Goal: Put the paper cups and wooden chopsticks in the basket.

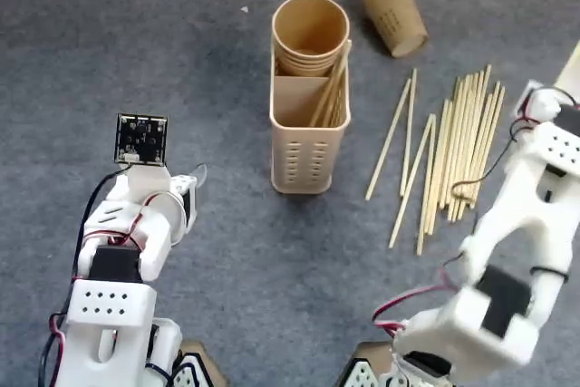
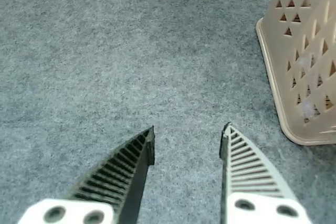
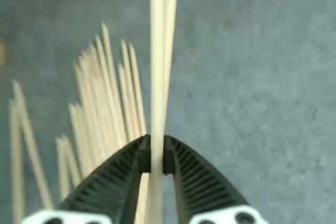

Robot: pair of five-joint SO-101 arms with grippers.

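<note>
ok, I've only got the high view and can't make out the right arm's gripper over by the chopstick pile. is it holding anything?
Observer: Yes. The right gripper is shut on what looks like two chopsticks, which stick straight out past its fingertips.
Operator: and the left gripper, open or shut? can't tell from above.
Observer: The left gripper is open with nothing between its fingers, over bare carpet next to the basket.
</note>
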